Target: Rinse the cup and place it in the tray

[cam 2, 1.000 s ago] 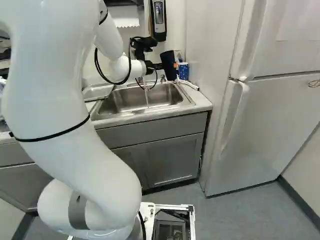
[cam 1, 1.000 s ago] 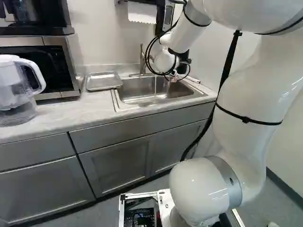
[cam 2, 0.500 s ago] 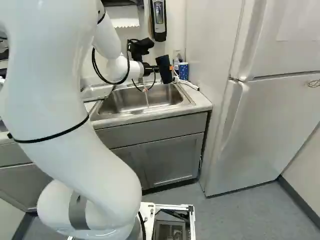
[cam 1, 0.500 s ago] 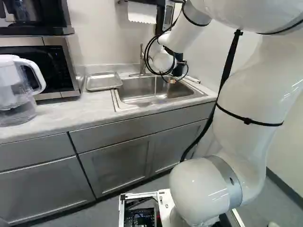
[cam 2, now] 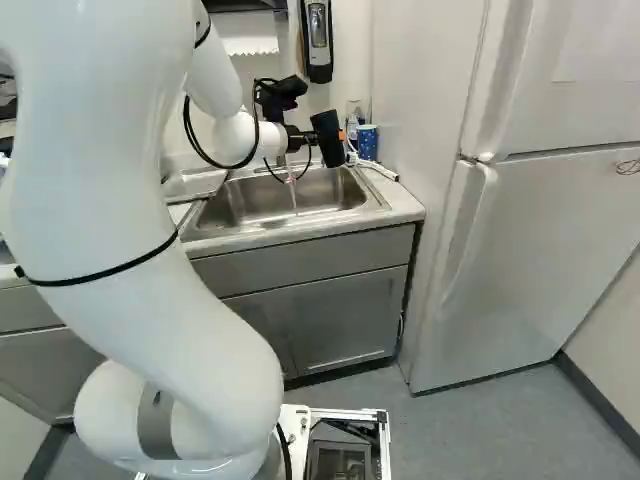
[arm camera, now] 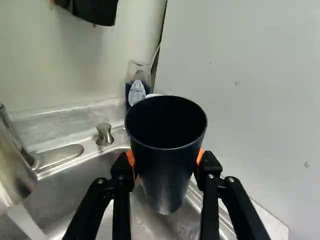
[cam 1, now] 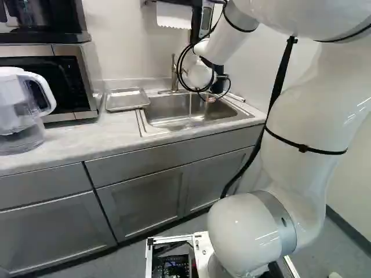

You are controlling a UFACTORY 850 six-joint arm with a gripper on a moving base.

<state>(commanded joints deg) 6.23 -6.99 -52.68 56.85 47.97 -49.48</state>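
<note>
**Dark cup gripped above the sink, beside the running faucet**

The black gripper [cam 2: 302, 138] grasps the dark tapered cup [arm camera: 167, 175] between its two orange-padded fingers, the mouth up and the body slightly tilted. In the right base view, the cup hangs over the rear of the steel sink [cam 2: 255, 201], at one o'clock from the basin's centre.

With twelve o'clock straight ahead of the gripper in the wrist view, the faucet [arm camera: 15, 172] is at nine o'clock. Its water stream [cam 2: 293, 192] falls into the basin, apart from the cup. A labelled bottle [arm camera: 137, 91] stands beyond, near eleven o'clock.

In the right base view, a blue patterned cup [cam 2: 367, 142] is at three o'clock from the held one. In the left base view, the metal tray [cam 1: 126, 99] rests on the counter [cam 1: 87, 136], at ten o'clock from the sink.
</note>
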